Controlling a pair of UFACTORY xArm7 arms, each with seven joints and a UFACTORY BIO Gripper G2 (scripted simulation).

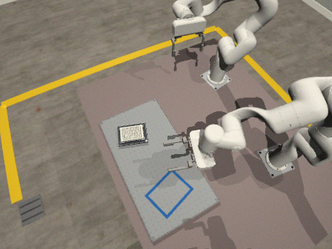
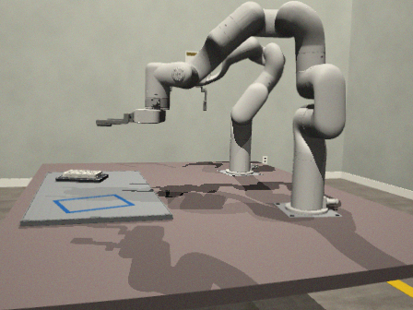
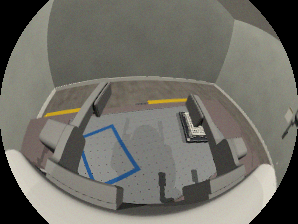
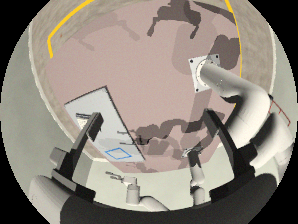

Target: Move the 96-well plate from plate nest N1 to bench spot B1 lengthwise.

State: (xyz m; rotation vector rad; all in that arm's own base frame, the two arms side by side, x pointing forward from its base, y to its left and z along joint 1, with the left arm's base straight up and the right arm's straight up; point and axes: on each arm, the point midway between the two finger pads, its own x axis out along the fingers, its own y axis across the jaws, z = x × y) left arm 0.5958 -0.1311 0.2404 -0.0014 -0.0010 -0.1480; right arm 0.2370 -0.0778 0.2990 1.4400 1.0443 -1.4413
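Observation:
The 96-well plate [image 1: 132, 133] [image 2: 83, 174] is pale and sits level in the dark nest N1 [image 1: 133, 144] at the far part of the grey board. The blue taped outline [image 1: 156, 206] [image 2: 101, 208] [image 3: 125, 147] of B1 lies turned at an angle on the near part. My left gripper [image 1: 167, 156] [image 3: 149, 103] is partly open and empty. It hangs high over the board, fingers level, between nest and outline in the top view. In the left wrist view its right finger hides part of the plate. My right gripper [image 1: 187, 52] [image 4: 152, 122] is wide open and empty, pointing down, far from the plate.
The grey board [image 1: 124, 157] [image 2: 41, 203] lies on the brownish table [image 1: 107, 93]. The right arm's base [image 1: 216, 79] stands at the back, and the left arm's base [image 1: 277, 164] stands beside the board. The left forearm reaches over the table between its base and the board.

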